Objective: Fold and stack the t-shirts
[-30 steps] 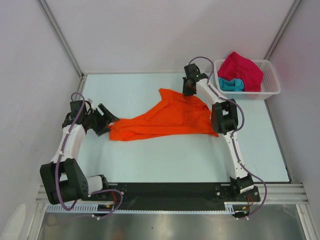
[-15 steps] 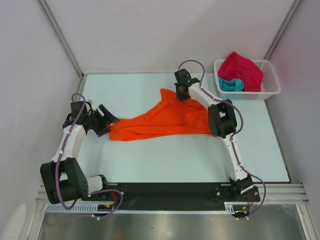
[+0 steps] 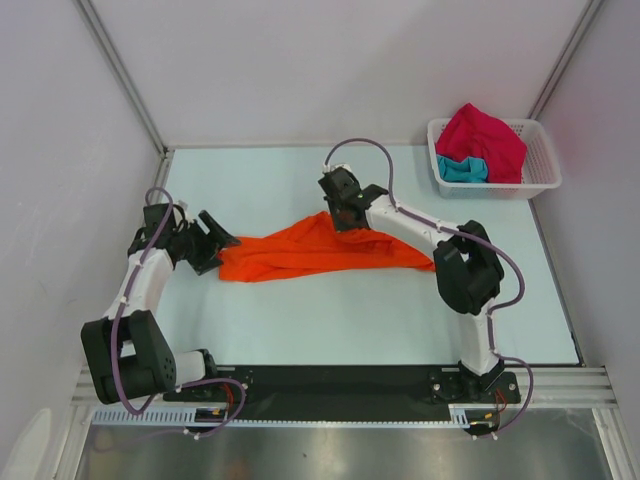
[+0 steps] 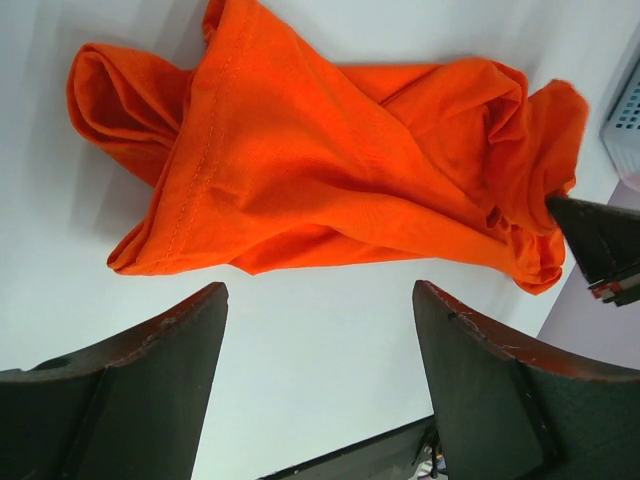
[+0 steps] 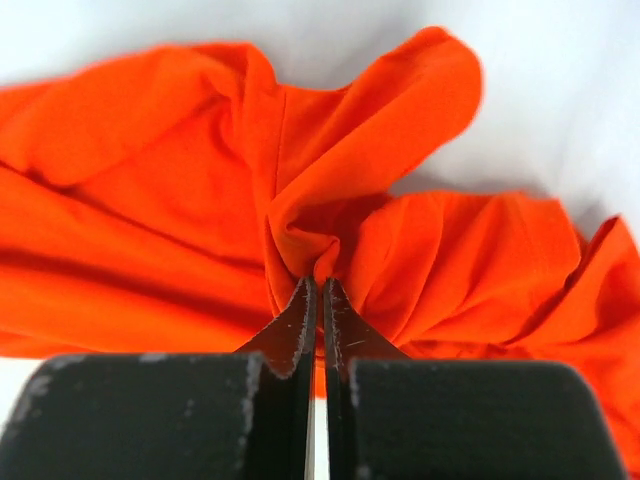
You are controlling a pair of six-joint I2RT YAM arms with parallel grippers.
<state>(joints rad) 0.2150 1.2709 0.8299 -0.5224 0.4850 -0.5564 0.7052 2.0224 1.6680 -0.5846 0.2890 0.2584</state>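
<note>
Top external: orange shirt (image 3: 320, 250) bunched mid-frame; right gripper (image 3: 343, 215) at its upper edge, left gripper (image 3: 215, 238) just beside its left end; left wrist: fingers (image 4: 130, 390) spread, empty (shirt above them); right wrist: fingers (image 5: 290, 340) pinch a shirt fold.

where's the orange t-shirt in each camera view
Top external: orange t-shirt bunched at centre, between left gripper and right gripper.
Left wrist: fills the upper half, beyond the open left gripper.
Right wrist: fills most of the frame.
Shared landmark: the fold pinched by the right gripper, bottom centre in its own view, the shirt's far edge from above.
</note>
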